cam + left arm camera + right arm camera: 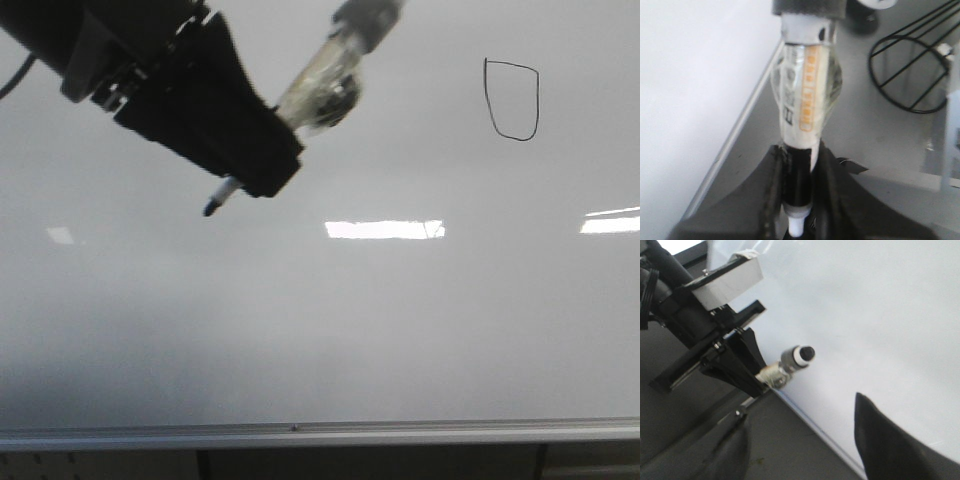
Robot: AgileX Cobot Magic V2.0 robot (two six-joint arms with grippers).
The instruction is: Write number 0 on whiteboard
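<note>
Gripping the marker (pixel 222 196) tightly, left gripper (pixel 262 170) is hovering beside the whiteboard (pixel 320 330), where the number 0 (pixel 512 98) is already closed (right gripper (pixel 800 440) gaping, empty), so withdrawing straight avoids smudging.

Right gripper (pixel 800 440) with dark fingers (pixel 890 440) spread apart, whiteboard (pixel 880 315) beyond, left gripper (pixel 747 372) clamped on marker (pixel 790 362)

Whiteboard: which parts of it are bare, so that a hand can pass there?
The whiteboard is bare between the silver rail and the marker in the left gripper, and between the gripper and the number 0. The upper left is crowded.
</note>
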